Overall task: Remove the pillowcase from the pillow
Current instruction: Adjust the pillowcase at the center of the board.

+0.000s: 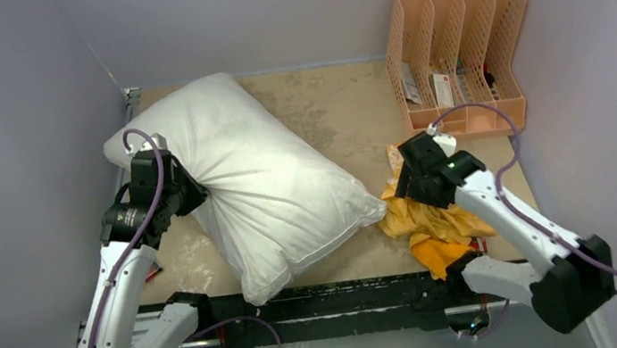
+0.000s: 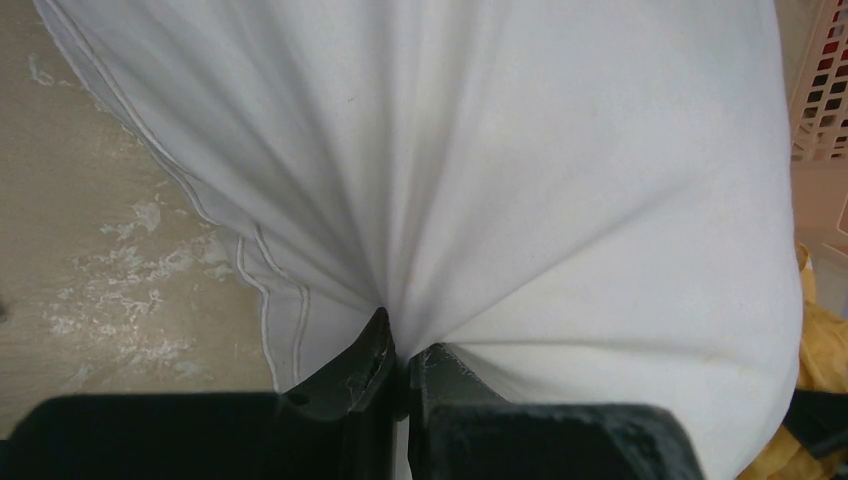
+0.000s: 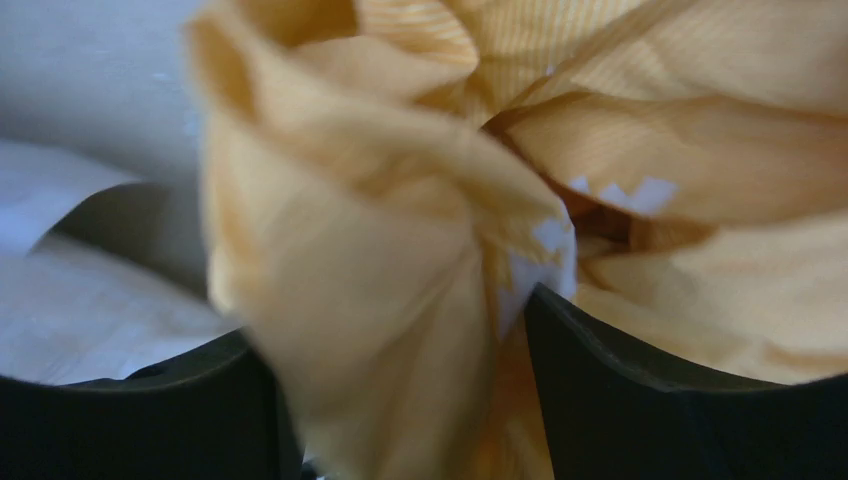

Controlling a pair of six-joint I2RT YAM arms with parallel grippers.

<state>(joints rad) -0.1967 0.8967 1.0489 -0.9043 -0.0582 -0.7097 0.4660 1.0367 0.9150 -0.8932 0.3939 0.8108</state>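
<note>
The plain white pillow (image 1: 261, 180) lies bare and diagonal across the left and middle of the table. My left gripper (image 1: 190, 189) is at its left edge. In the left wrist view this gripper (image 2: 405, 345) is shut on a pinch of the pillow's white fabric (image 2: 520, 170). The orange-yellow pillowcase (image 1: 438, 224) lies crumpled in a heap on the table to the right of the pillow, apart from it. My right gripper (image 1: 397, 187) hovers over the heap's left part. In the right wrist view its jaws (image 3: 400, 330) stand wide apart with a fold of pillowcase (image 3: 400, 200) hanging between them.
A peach desk organiser (image 1: 459, 46) with small items stands at the back right; its mesh shows at the edge of the left wrist view (image 2: 825, 100). The worn tan tabletop (image 1: 332, 108) is walled on the left, back and right. A black rail (image 1: 348, 299) runs along the near edge.
</note>
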